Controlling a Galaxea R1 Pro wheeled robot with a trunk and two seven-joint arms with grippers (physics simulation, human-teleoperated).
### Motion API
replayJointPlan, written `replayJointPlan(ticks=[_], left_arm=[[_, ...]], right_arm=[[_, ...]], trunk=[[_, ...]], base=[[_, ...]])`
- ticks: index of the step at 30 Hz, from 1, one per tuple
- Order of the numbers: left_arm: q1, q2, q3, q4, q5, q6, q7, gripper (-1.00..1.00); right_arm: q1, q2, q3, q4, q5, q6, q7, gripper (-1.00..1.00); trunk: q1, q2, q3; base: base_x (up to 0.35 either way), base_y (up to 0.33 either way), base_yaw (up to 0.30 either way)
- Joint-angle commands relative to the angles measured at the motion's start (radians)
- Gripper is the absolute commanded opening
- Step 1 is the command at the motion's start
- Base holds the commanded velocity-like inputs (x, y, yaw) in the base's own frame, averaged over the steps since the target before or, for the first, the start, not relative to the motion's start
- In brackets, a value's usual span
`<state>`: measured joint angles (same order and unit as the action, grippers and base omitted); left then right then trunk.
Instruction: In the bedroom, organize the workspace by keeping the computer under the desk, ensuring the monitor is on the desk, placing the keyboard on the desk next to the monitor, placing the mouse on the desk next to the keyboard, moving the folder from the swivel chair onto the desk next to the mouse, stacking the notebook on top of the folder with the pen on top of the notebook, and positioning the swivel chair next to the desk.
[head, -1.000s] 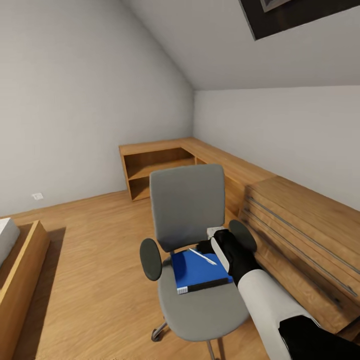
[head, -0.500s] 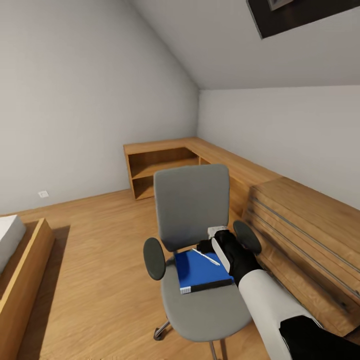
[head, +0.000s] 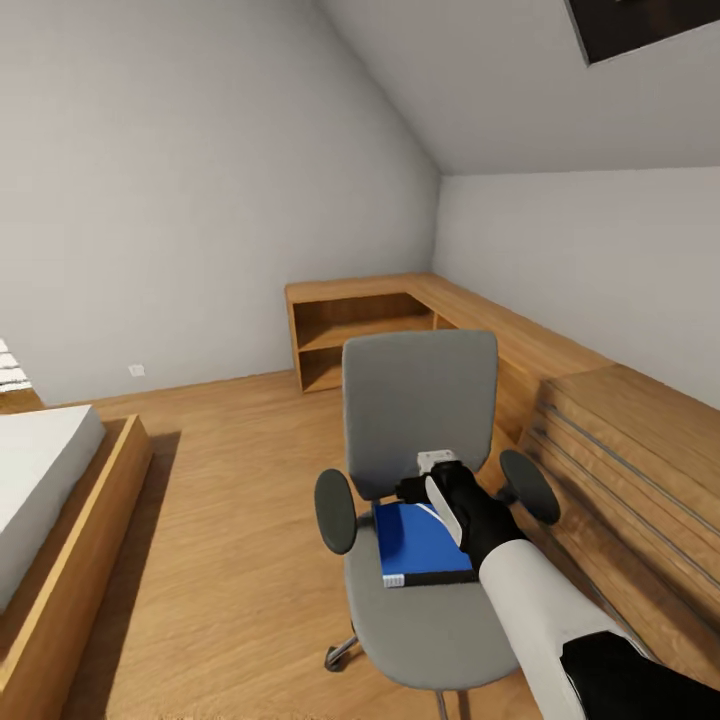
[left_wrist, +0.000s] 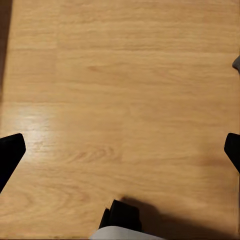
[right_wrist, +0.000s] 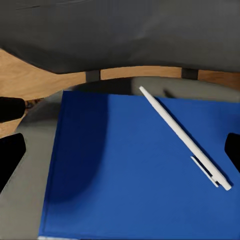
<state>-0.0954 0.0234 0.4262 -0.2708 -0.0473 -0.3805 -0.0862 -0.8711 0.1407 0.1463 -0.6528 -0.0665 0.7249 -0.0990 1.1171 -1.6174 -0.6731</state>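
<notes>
The grey swivel chair stands on the wooden floor in the head view. The blue folder lies flat on its seat. The white pen rests slantwise on the folder. My right gripper hovers just over the folder's far end near the backrest; in the right wrist view it is open, its fingertips wide apart on either side of folder and pen. My left gripper is open over bare floor. The desk, monitor, keyboard, mouse, computer and notebook are out of view.
A bed in a wooden frame lies at the left. A low wooden shelf runs along the far wall and corner. A light wooden drawer unit stands close to the chair's right side. Open floor lies left of the chair.
The whole head view has shifted right, so the camera has turned left and more of the bed shows. My right gripper stays open over the folder and pen.
</notes>
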Motion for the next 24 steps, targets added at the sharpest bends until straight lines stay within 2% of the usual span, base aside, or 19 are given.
replayJointPlan(ticks=[1,6,11,24], left_arm=[[-0.001,0.000,0.009,0.001,-0.005,-0.003,-0.007,1.00],[-0.001,0.000,0.009,0.001,-0.005,-0.003,-0.007,1.00],[-0.001,0.000,0.009,0.001,-0.004,-0.003,-0.007,1.00],[-0.001,0.000,0.009,0.001,-0.004,-0.003,-0.007,1.00]], right_arm=[[0.000,-0.001,0.004,-0.001,-0.007,0.002,-0.008,1.00],[0.001,-0.002,0.004,-0.001,-0.007,-0.007,-0.007,1.00],[0.001,-0.012,0.004,-0.001,-0.006,-0.013,-0.006,1.00],[0.001,-0.019,0.005,-0.001,-0.014,-0.015,-0.005,1.00]], trunk=[[0.000,0.000,-0.002],[0.000,0.000,-0.004],[0.000,0.000,-0.005],[0.000,0.000,-0.006]], base=[[-0.056,-0.268,0.252],[-0.072,-0.299,0.190],[-0.062,-0.261,0.051],[-0.007,-0.032,0.004]])
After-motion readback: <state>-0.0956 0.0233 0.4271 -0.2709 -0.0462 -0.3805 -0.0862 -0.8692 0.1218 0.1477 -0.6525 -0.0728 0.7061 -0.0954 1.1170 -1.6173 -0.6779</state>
